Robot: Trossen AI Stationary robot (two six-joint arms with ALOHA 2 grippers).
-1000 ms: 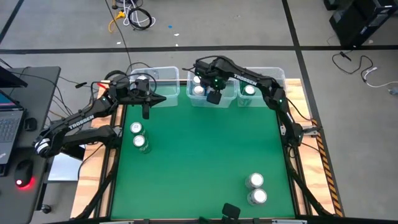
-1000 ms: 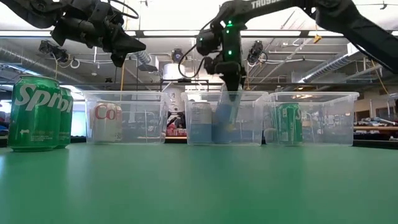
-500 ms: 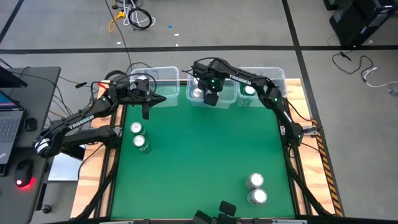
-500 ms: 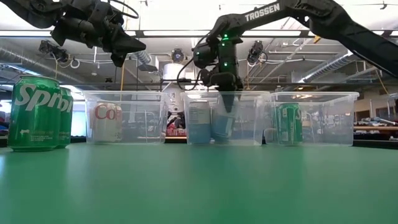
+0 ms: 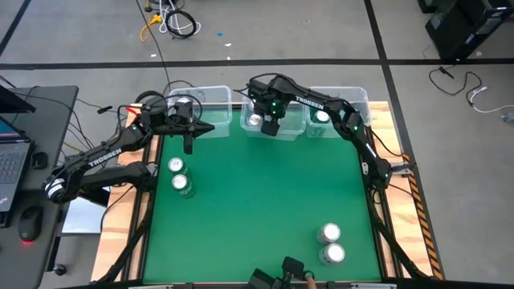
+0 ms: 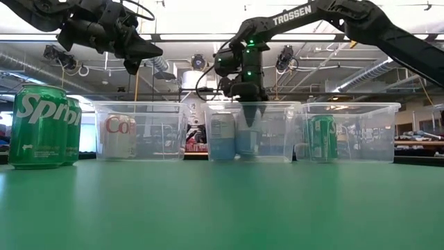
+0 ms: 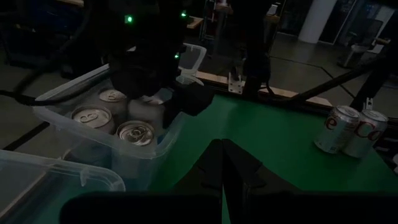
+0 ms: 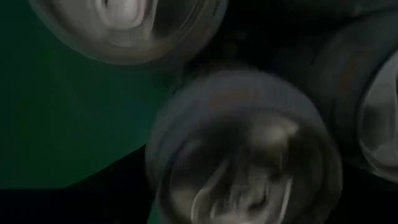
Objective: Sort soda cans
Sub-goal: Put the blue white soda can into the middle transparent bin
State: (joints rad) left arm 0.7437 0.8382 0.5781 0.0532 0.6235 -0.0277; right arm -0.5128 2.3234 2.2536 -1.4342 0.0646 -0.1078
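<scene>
soda cans (image 7: pixel 135 132): shiny round tops | clear bin (image 5: pixel 273 130) | right claw (image 5: pixel 271 126): grip unclear

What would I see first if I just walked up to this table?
Probably the right gripper with its green light, reaching down into the middle bin among silver-topped cans. Next, the two big green cans at the table's left edge, with the left gripper hovering nearby. Two silver cans wait at the front right.
</scene>
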